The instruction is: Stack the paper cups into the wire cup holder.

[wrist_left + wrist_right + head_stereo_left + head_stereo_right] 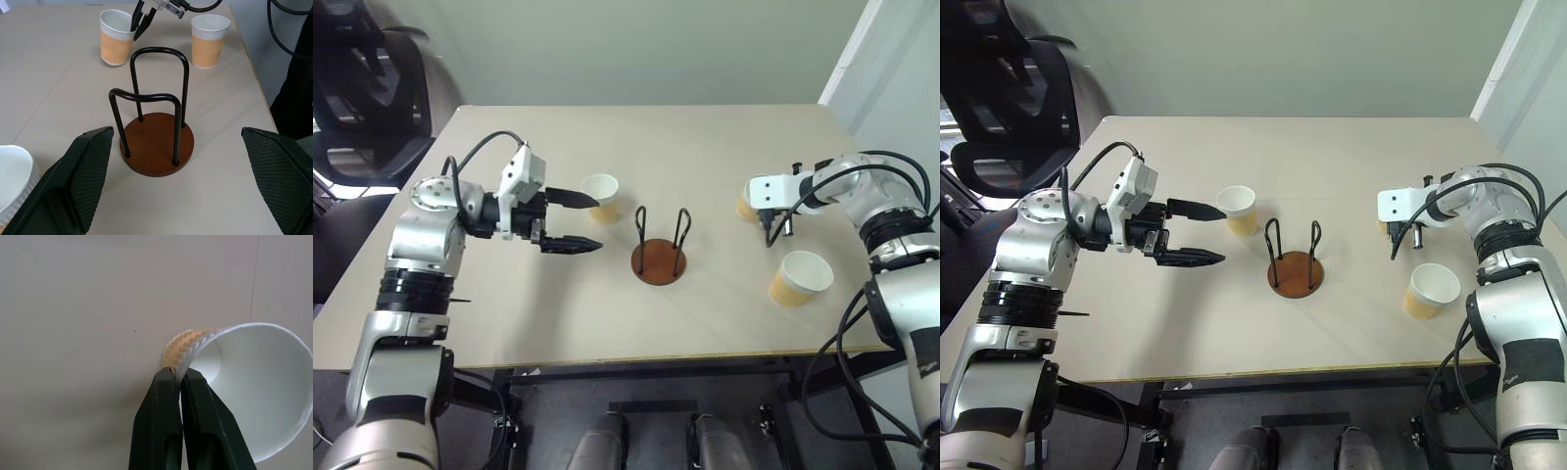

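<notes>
The wire cup holder (659, 257) stands mid-table on a reddish-brown disc with two black wire loops and holds nothing. One paper cup (601, 196) stands upright just left of it. My left gripper (597, 223) hovers open beside that cup, pointing toward the holder, with nothing between its fingers (85, 178). Right of the holder, my right gripper (178, 374) is shut on the rim wall of a second paper cup (254, 382), one finger inside and one outside. That cup (744, 208) is mostly hidden behind the wrist. A third cup (800, 277) stands near the front right.
The tan table (705, 147) ends close to the right of the third cup and just in front of it. A black office chair (362, 88) stands off the table's back left corner.
</notes>
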Controlling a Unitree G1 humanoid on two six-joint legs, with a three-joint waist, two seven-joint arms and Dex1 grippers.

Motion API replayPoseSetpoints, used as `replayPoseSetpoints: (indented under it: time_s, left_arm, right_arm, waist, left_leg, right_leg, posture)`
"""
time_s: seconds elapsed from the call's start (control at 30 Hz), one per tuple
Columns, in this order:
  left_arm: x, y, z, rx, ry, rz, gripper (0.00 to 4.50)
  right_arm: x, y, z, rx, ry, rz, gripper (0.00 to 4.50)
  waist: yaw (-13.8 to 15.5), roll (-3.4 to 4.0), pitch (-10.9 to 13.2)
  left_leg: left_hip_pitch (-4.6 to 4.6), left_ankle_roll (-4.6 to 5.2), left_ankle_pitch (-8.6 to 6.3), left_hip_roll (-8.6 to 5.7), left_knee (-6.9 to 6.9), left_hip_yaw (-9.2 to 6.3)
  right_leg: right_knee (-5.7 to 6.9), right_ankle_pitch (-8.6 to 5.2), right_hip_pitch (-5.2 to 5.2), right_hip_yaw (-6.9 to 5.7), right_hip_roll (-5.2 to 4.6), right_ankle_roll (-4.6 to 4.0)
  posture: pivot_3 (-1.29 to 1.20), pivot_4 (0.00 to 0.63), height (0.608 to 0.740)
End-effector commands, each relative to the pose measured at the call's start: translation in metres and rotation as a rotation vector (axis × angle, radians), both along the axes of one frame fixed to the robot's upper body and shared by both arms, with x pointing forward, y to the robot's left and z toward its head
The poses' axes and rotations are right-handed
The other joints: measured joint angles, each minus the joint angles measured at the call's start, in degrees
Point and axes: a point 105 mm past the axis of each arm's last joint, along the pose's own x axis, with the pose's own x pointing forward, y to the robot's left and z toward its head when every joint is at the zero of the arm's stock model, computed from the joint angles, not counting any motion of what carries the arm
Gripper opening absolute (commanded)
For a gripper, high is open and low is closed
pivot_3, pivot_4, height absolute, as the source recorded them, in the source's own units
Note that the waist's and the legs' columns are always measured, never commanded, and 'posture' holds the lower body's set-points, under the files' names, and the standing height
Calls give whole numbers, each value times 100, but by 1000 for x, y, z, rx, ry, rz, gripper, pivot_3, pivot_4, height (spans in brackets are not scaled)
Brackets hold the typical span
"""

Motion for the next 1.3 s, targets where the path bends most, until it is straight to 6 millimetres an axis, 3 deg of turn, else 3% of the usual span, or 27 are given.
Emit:
replayPoseSetpoints:
  time_s: [0.03, 0.37, 0.6, 0.87, 1.07, 1.3]
  left_arm:
    - [-4, 2, 9, 14, -42, -9, 4500]
    - [-11, 4, 7, 12, -23, -4, 4500]
    - [-14, 11, 2, 0, -14, 35, 4500]
    - [-12, 11, -7, 10, 10, 26, 4500]
    - [-3, 14, -5, 23, -2, 28, 4500]
    - [4, 11, -2, 25, -12, 10, 4500]
  right_arm:
    - [2, 4, 21, -20, -44, 27, 8]
    - [0, 12, 38, -5, -59, 68, 8]
    - [-11, 37, 71, 100, -58, 188, 8]
    - [-35, 60, 99, 179, -36, 292, 8]
    - [-65, 83, 128, 272, -7, 359, 8]
    - [-92, 108, 137, 333, 45, 423, 8]
  waist:
    - [0, 0, 0]
    - [-7, 1, 1]
    - [-11, 1, 1]
    - [-8, 1, 1]
    - [-10, 2, 1]
    - [-19, 1, 1]
  left_leg:
    - [0, 0, 0, 0, 0, 0]
    - [0, -1, -1, 1, -1, 0]
    - [-1, -3, -3, 1, -1, 0]
    - [-6, -2, -2, 2, -1, 0]
    - [-9, 18, 12, 1, 0, -1]
    - [-8, 62, 40, 0, 0, -1]
  right_leg:
    - [0, 0, 0, 0, 0, 0]
    - [0, 0, -1, 0, 0, 0]
    - [-1, -2, -1, 0, 0, -3]
    - [-2, -7, -2, -6, 0, -12]
    - [-1, -11, -3, -9, 0, -17]
    - [0, -18, -3, -10, 1, -28]
  posture:
    - [0, 150, 740]
    - [0, 150, 740]
    - [0, 150, 740]
    - [0, 150, 740]
    - [0, 150, 740]
    - [0, 150, 740]
